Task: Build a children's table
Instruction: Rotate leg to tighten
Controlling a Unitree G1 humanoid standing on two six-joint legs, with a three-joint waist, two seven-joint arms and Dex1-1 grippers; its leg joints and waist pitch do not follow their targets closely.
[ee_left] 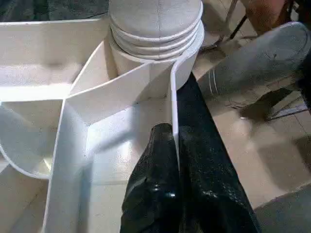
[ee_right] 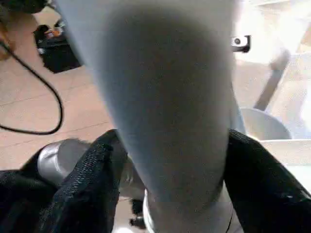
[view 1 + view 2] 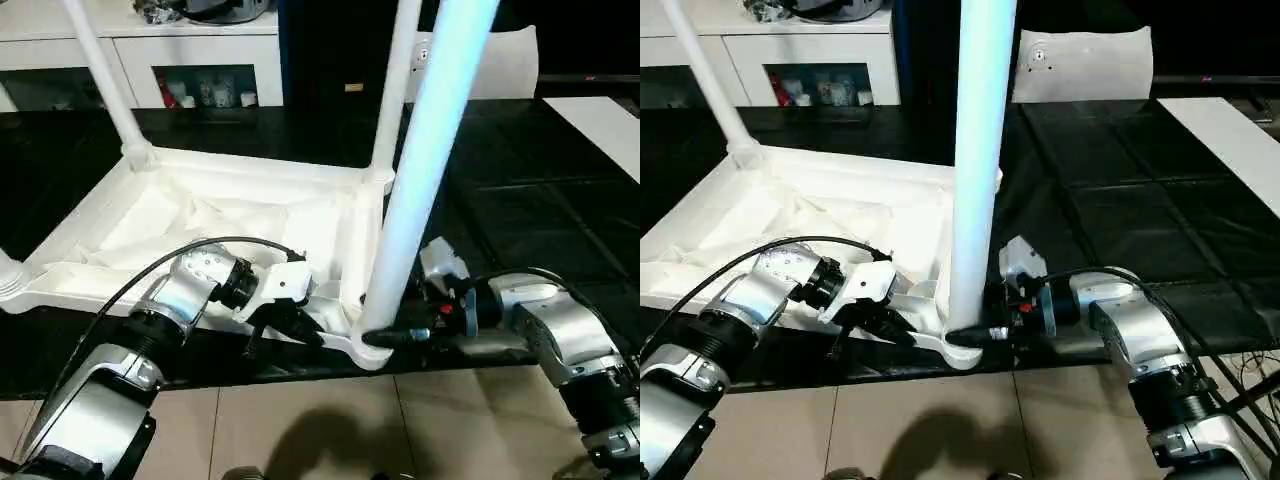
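Observation:
The children's table lies upside down on a black surface, with its ribbed white top (image 3: 250, 165) facing up. Legs stand in the far left socket (image 3: 100, 70) and the far right socket (image 3: 395, 90). The near right leg (image 3: 425, 150) rises upright from its corner socket (image 1: 155, 34). My left gripper (image 3: 300, 325) is shut on the thin rim wall of the top just beside that corner, with its fingers (image 1: 160, 194) pinching the wall. My right gripper (image 3: 975, 335) clasps the base of the near right leg, one finger (image 2: 92, 179) pressed against each side.
The black surface ends right at the near corner, over a tiled floor (image 3: 300, 430). A flat white panel with a round mark (image 3: 1085, 62) stands at the back. A long white strip (image 3: 1230, 140) lies far right. White shelves (image 3: 200, 50) line the back. A grey link of my right arm is nearby.

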